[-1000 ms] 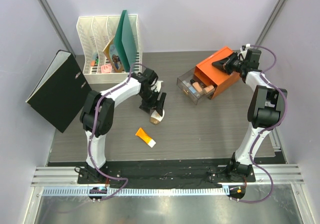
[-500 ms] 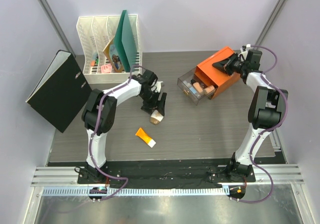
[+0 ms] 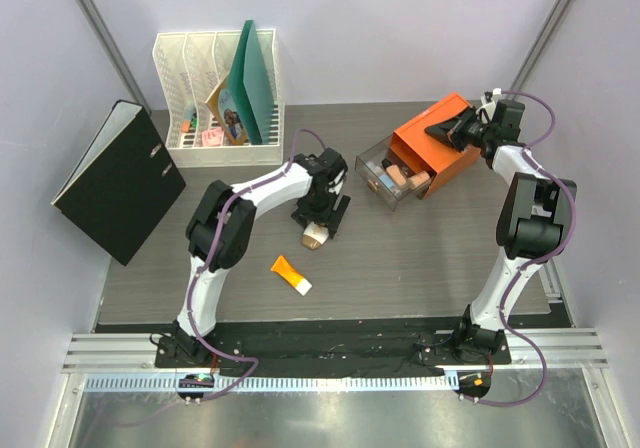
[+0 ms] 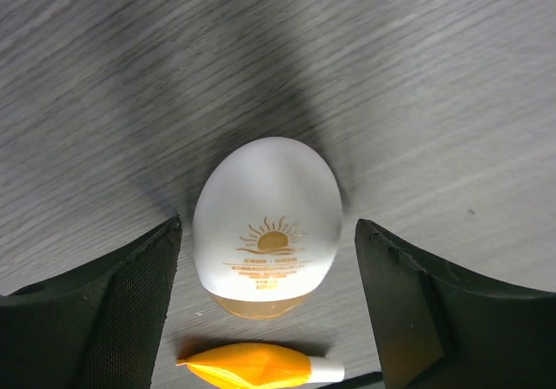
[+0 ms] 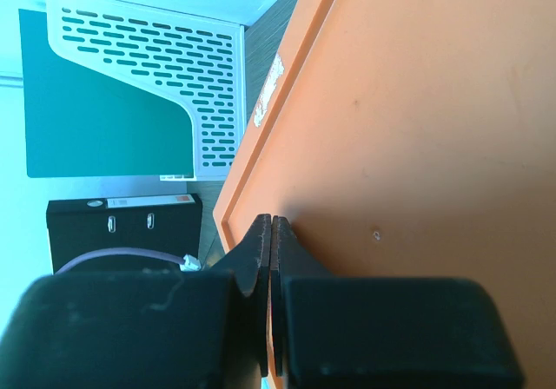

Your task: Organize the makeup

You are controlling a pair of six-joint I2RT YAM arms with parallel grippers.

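A white oval compact [image 4: 268, 207] with a gold sun print lies on the dark table, and it also shows in the top view [image 3: 316, 234]. My left gripper [image 4: 268, 237] hangs over it, open, one finger on each side and neither touching it. In the top view that gripper [image 3: 326, 213] sits mid-table. An orange white-capped tube [image 3: 291, 274] lies nearer the front, below the compact [image 4: 252, 365]. My right gripper [image 3: 442, 128] is shut with nothing between its tips [image 5: 271, 224], which rest on the orange drawer box [image 5: 408, 128]. Several makeup items lie in the box's pulled-out drawer [image 3: 393, 179].
The orange drawer box [image 3: 445, 148] stands at the back right. A white file rack [image 3: 200, 88] holding a green folder [image 3: 252, 80] stands at the back left. A black binder [image 3: 118, 180] leans at the left edge.
My left arm has swung a little to the right over the compact and its jaws have widened slightly. The right arm, the compact and the tube have not moved.
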